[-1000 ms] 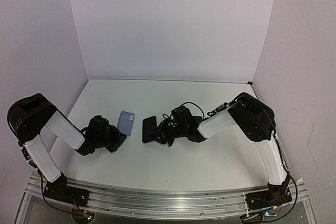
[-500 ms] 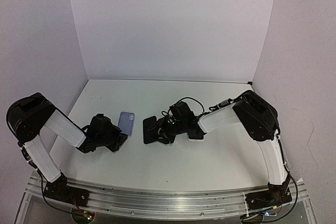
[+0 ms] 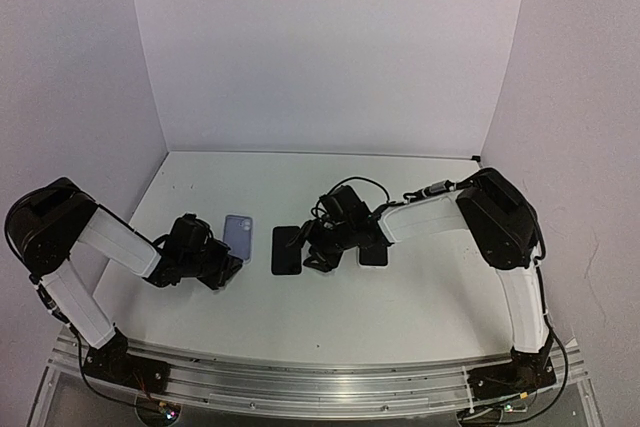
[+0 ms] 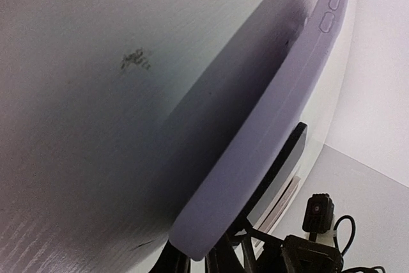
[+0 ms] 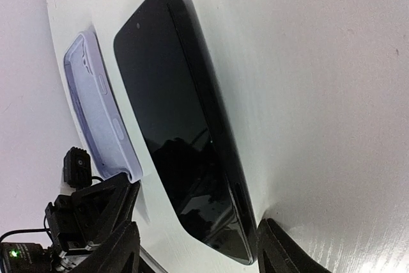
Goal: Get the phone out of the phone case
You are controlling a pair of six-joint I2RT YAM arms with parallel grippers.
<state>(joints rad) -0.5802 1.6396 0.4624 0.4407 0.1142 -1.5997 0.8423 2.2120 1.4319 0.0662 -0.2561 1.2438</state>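
The black phone (image 3: 286, 250) lies flat on the white table, screen up, clear of the case; it fills the right wrist view (image 5: 179, 126). The lavender phone case (image 3: 237, 236) lies just left of it, empty. My left gripper (image 3: 222, 265) is shut on the case's near end; the case (image 4: 268, 126) looms close in the left wrist view, its corner between the gripper's dark fingers (image 4: 195, 263). My right gripper (image 3: 312, 252) is open, its fingers standing either side of the phone's near end (image 5: 198, 238). The case (image 5: 96, 107) and left gripper (image 5: 96, 215) show beside the phone.
A small black rectangle (image 3: 373, 254) lies under the right forearm, right of the phone. White walls close in the table at the back and both sides. A dark scuff (image 4: 135, 61) marks the tabletop beside the case.
The phone went from tilted in my right gripper to lying flat on the table. The right wrist shifted back and right. The left gripper and case barely moved.
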